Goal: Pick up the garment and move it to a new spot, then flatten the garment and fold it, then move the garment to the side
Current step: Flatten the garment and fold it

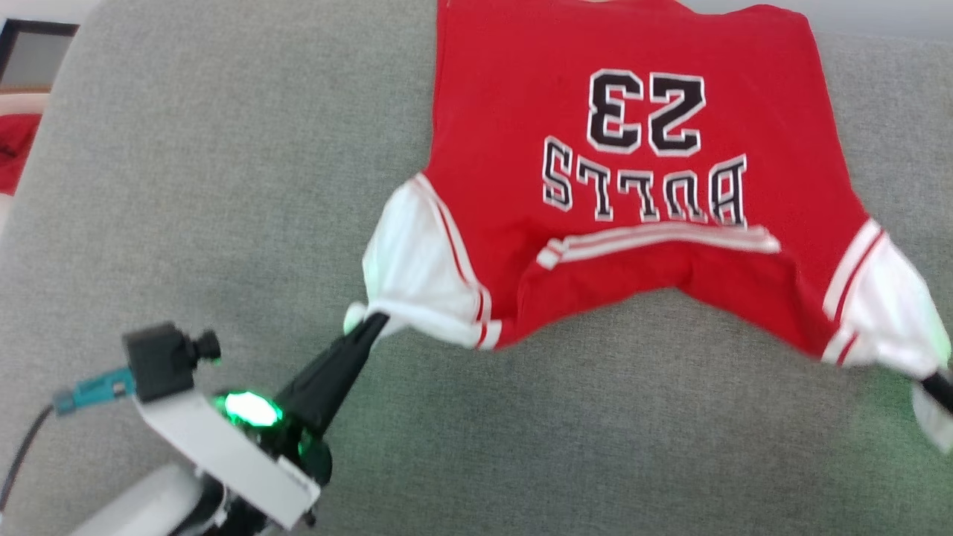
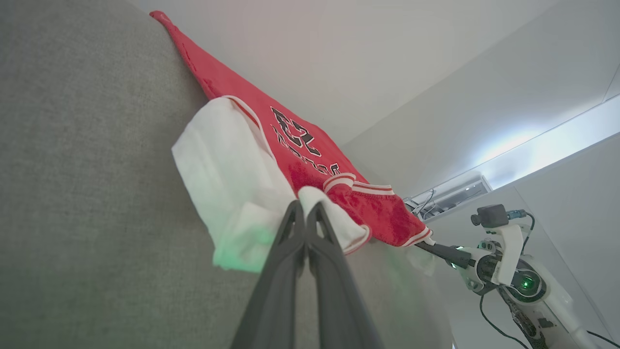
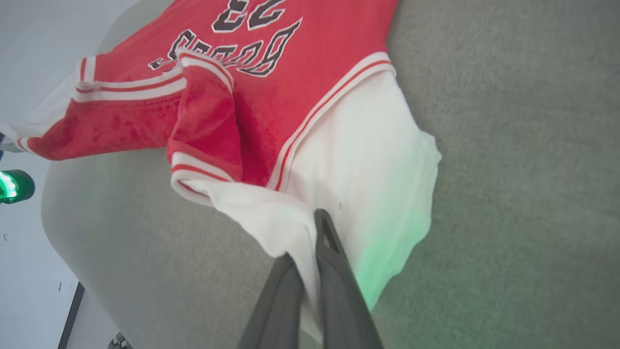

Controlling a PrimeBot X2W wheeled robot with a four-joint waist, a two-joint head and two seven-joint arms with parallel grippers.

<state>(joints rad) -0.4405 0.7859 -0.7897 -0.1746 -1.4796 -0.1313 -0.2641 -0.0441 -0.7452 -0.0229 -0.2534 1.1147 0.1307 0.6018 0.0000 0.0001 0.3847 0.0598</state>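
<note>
The garment [image 1: 633,193], a bright red jersey with white sleeves and black-white lettering, lies spread on the grey cushion with its neck toward me and its hem at the far edge. My left gripper [image 1: 376,321] is shut on the edge of the garment's left white sleeve [image 2: 232,184]. At the right edge of the head view, my right gripper [image 1: 939,387] is shut on the other white sleeve [image 3: 368,160]. The cloth hangs stretched between both grippers, and the red neck area with striped trim [image 3: 203,121] is bunched and folded over.
The grey fabric cushion [image 1: 208,193] has rounded edges at the left and back. A red object [image 1: 15,149] sits beyond its left edge beside a dark frame. Pale walls and a ceiling unit [image 2: 450,194] show behind the right arm [image 2: 503,276].
</note>
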